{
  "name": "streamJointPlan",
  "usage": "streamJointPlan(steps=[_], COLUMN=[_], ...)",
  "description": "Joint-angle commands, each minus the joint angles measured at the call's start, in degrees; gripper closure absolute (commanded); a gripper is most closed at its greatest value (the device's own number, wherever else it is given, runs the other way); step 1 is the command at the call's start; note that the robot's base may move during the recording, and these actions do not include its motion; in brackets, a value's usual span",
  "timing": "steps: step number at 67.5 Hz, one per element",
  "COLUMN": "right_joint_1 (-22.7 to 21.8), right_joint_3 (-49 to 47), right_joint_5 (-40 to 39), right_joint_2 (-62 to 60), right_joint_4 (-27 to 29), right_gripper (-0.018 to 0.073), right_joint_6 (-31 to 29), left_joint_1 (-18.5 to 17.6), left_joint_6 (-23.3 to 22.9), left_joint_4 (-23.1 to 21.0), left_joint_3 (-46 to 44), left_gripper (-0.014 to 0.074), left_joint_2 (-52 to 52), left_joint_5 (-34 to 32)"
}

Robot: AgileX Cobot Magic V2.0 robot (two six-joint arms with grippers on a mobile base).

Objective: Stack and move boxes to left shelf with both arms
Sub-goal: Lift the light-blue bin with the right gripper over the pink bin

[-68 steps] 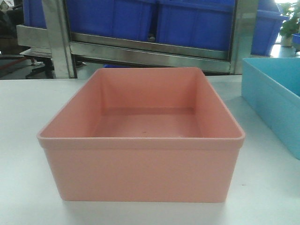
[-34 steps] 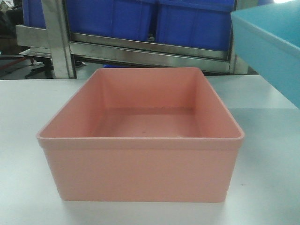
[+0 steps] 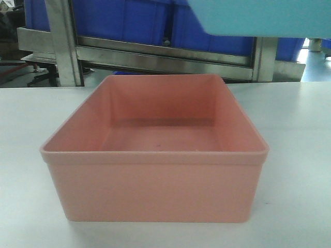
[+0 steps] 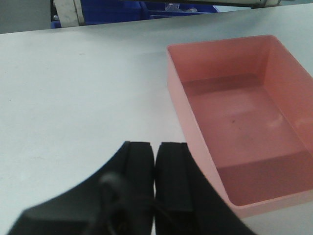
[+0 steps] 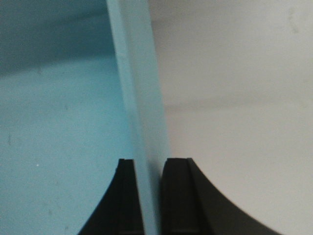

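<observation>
the pink bin (image 3: 155, 191) is resting upright and open-topped on the grey-white tabletop (image 3: 295, 129), centred in the front view, with nothing inside it. the light blue bin (image 3: 269, 18) is hanging clear of the tabletop at the upper right of the front view, higher than the pink bin's rim. only its lower part is showing, and the two bins are not touching.

the right gripper (image 5: 146, 164) is clamping one wall of the light blue bin. one black finger is pressing on the inner face and the other on the outer face, with the wall running upright between them. the bin's blue interior is filling the left half of the right wrist view, and the tabletop is showing on the right.

the left gripper (image 4: 155, 147) is hovering above bare tabletop, just to the left of the pink bin. its two fingers are drawn together with only a hairline seam between them and nothing in their grasp.

behind the table, the steel rack (image 3: 155, 59) is carrying dark blue crates (image 3: 124, 20) above its flat front rail.
</observation>
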Motion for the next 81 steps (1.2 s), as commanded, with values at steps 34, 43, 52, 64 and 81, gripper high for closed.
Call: streamJointPlan(steps=[34, 43, 52, 64, 81], right_joint_1=[25.4, 27.9, 29.1, 29.3, 29.3], right_joint_3=[0.9, 3.9, 6.2, 7.2, 7.2], right_joint_5=[-3.6, -6.5, -9.0, -10.9, -12.5], right_joint_2=[-3.1, -2.1, -1.1, 1.3, 3.7], right_joint_4=[-15.2, -15.0, -15.0, -15.0, -15.2], right_gripper=[0.0503, 0.0503, 0.0503, 0.0503, 0.0503], right_joint_6=[31.1, 31.1, 31.1, 31.0, 31.0], left_joint_1=[-0.5, -0.5, -0.5, -0.5, -0.5], left_joint_6=[0.1, 0.1, 0.1, 0.1, 0.1], left_joint_4=[-0.2, -0.2, -0.3, -0.3, -0.3], left_joint_3=[-1.6, -1.6, -1.6, -1.6, -1.6], left_gripper=[0.0603, 0.0603, 0.0603, 0.0603, 0.0603], left_joint_2=[0.2, 0.2, 0.2, 0.2, 0.2], left_joint_5=[-4.9, -4.9, -4.9, -4.9, -4.9])
